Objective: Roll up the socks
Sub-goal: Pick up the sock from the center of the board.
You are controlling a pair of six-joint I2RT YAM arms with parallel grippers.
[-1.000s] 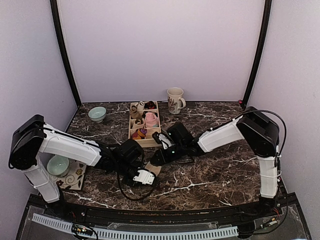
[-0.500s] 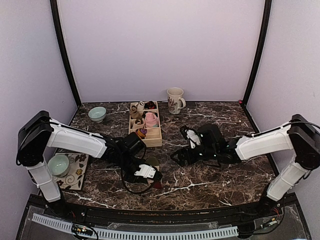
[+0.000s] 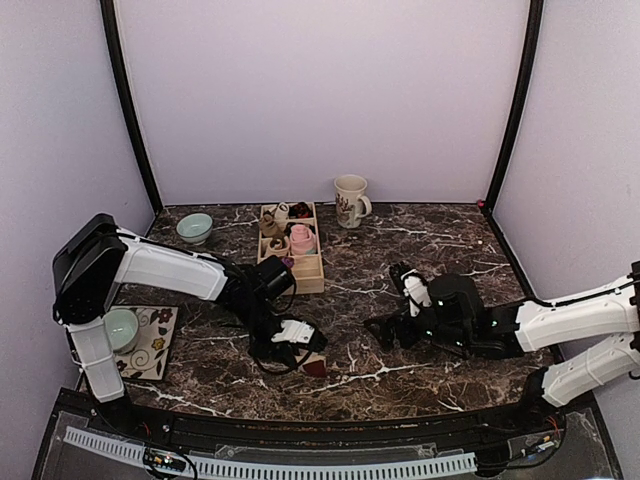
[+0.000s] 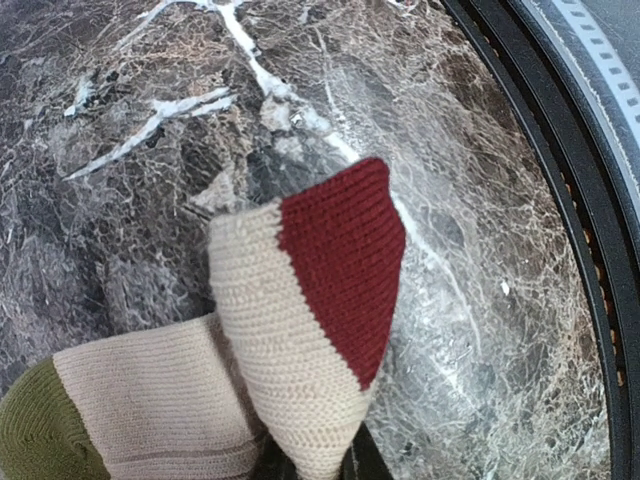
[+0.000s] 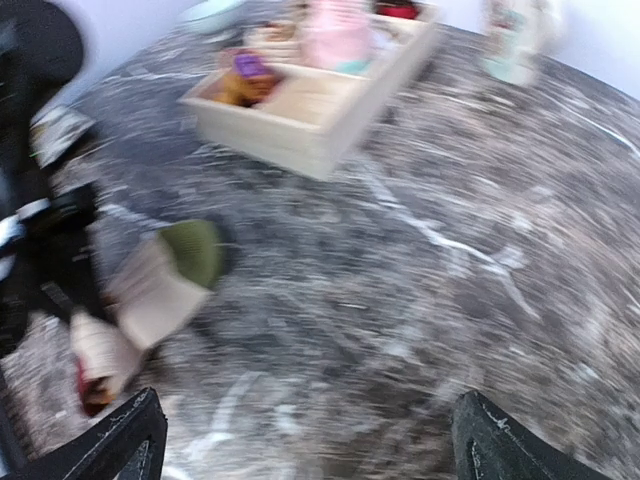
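So the right arm's fingers (image 5: 115, 440) are backing off. A second ago they were pinched in tight right next to the left arm, and now they're standing wide open with nothing in them, sliding out toward 3 o'clock over the surface (image 3: 440, 250). That's leaving the beige sock (image 4: 300, 330) with the left arm's fingers (image 3: 292, 336) alone. They're closed on it at about 6 o'clock from the wooden tray (image 3: 305, 286). It's looking more like a loose fold than a finished roll, so the rolling probably isn't done. Hard to see much, though. The left fingers are nearly cut off at the bottom of the left wrist view, the sock's olive-green end is running out of frame, and the right wrist view is smearing badly.
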